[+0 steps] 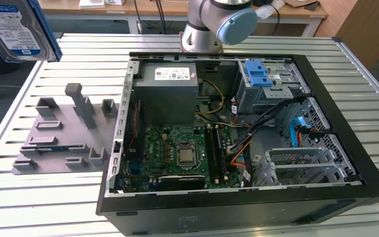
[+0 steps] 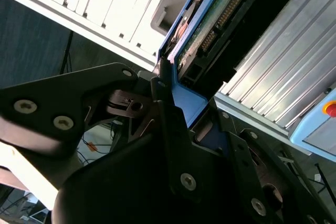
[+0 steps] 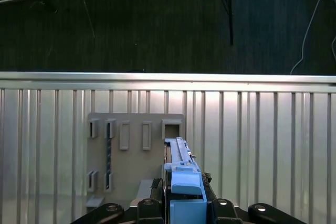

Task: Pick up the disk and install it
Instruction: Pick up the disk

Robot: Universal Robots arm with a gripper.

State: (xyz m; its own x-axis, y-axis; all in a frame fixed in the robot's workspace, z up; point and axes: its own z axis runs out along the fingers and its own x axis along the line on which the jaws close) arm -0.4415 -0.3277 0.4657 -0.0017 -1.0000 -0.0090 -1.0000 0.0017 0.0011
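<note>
The disk [image 1: 12, 29] hangs high in the air at the exterior view's upper left, its blue-and-white label facing the camera and a blue frame along its edge. In the first wrist view the disk [image 3: 181, 169] is seen edge-on above the grey slotted fixture [image 3: 134, 150]. My gripper [image 3: 184, 205] is shut on the disk's blue frame. In the second wrist view the disk [image 2: 212, 19] shows its green circuit board, clamped in my gripper [image 2: 176, 100] between its dark fingers [image 2: 160, 95].
The open computer case [image 1: 347, 148] lies on the slatted metal table [image 1: 45, 207]. Inside it are a grey power-supply box [image 1: 170, 86], a motherboard [image 1: 183, 153] and a blue-latched drive cage [image 1: 268, 81]. The grey fixture [image 1: 64, 133] stands beside the case. The arm's base [image 1: 209, 24] rises behind.
</note>
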